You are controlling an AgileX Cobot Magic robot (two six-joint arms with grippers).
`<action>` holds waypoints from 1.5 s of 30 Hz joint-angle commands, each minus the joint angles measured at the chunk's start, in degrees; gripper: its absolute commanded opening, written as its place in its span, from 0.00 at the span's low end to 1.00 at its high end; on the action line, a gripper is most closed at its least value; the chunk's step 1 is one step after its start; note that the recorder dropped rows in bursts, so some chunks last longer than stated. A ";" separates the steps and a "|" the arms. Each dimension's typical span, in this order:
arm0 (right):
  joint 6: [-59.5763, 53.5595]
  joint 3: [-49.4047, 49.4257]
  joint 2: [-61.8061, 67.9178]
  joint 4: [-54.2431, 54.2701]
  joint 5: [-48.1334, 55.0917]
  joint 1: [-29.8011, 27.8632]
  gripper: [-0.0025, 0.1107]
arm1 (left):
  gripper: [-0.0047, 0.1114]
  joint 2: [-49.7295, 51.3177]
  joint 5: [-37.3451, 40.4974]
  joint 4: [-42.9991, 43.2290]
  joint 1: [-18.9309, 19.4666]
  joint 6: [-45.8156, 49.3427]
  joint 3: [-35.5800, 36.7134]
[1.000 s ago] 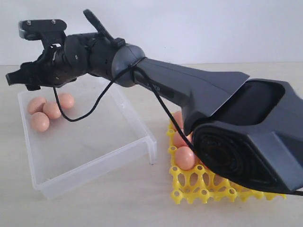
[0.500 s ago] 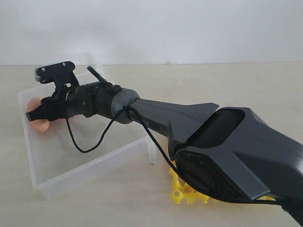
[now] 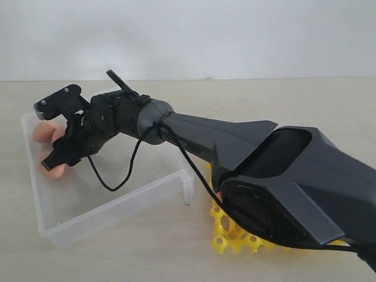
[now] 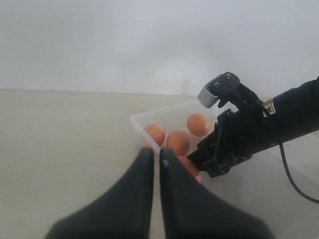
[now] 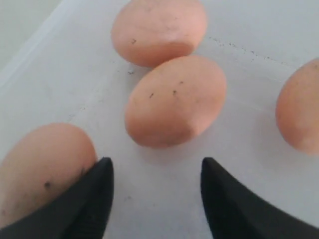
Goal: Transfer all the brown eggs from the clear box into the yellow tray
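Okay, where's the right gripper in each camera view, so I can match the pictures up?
Exterior view: right gripper at far left, low inside the clear box.
Left wrist view: right of centre, gripper beside the brown eggs.
Right wrist view: gripper in the foreground, jaws apart.
Shared landmark: the brown eggs clustered in the box's corner.

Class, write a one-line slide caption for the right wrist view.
Open right fingers low over four brown eggs in the clear box, one finger alongside an egg.
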 commanded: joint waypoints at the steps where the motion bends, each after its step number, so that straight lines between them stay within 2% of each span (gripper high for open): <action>1: 0.22 0.27 -1.62 0.03 -1.90 -0.01 0.66 | 0.08 -0.20 -0.19 0.07 0.11 -0.10 0.15; 12: 17.87 0.27 -1.62 0.03 -14.94 -0.01 0.65 | 0.08 -0.20 -0.19 0.07 0.11 -0.10 0.15; 14: 18.22 0.27 -1.62 0.03 -15.74 -0.01 0.61 | 0.08 -0.20 -0.19 0.07 0.11 -0.10 0.15; 19: 16.61 0.27 -0.85 0.03 -19.28 -0.12 0.41 | 0.08 -0.20 -0.19 0.07 0.11 -0.10 0.15; 21: 15.13 0.27 -0.39 0.03 -21.15 -0.12 0.37 | 0.08 -0.20 -0.19 0.07 0.11 -0.10 0.15; 28: 8.89 0.27 -0.26 0.03 -10.12 -0.12 0.53 | 0.08 -0.20 -0.19 0.07 0.11 -0.10 0.15; 35: 9.24 0.27 0.51 0.12 -12.65 -0.12 0.52 | 0.08 -0.20 -0.19 0.07 0.11 -0.10 0.15; 41: 5.85 0.27 0.34 0.28 -3.41 -0.12 0.52 | 0.08 -0.20 -0.19 0.07 0.11 -0.10 0.15; 45: -0.61 0.27 -1.58 0.00 0.63 -0.12 0.52 | 0.08 -0.20 -0.19 0.07 0.11 -0.10 0.15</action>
